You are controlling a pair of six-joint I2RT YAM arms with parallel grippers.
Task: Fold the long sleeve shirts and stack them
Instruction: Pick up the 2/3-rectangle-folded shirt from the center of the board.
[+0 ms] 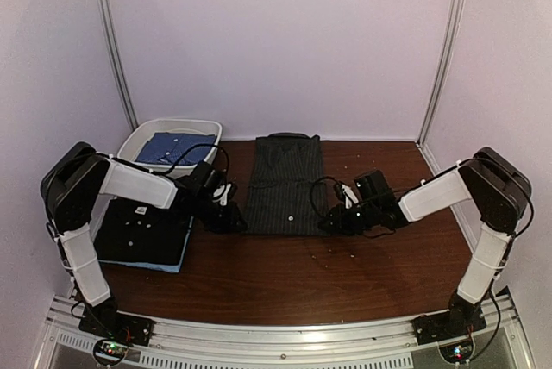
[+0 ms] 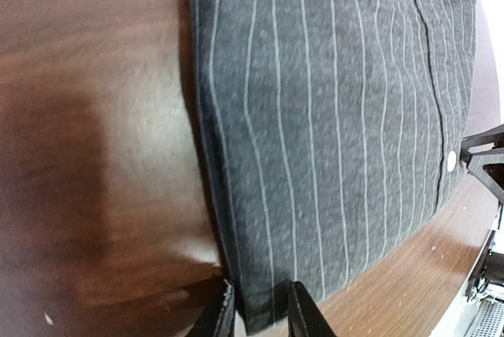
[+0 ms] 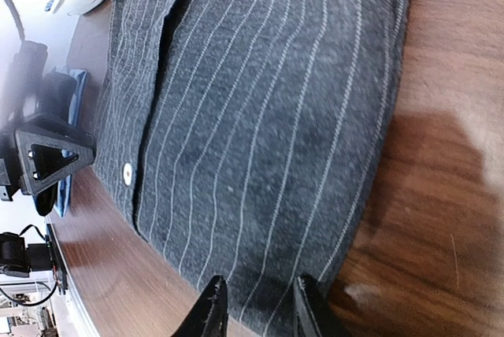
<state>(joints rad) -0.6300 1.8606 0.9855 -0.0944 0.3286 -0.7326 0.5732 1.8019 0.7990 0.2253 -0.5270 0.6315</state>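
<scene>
Overhead lighting is soft and even. Glare and a dark shadow lie on the surface [image 2: 150,128] beside the left hand [image 2: 260,313]; its fingertips [image 2: 223,312] are blurred.

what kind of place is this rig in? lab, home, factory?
Probably a lab test booth, not a home: plain white walls on metal posts, an aluminium mounting rail edging the wooden table, a pinstriped shirt staged flat.

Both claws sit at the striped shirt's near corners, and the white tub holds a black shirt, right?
The top external view shows the white tub holding a blue shirt, not black. The left gripper and right gripper sit at near corners of the pinstriped shirt.
</scene>
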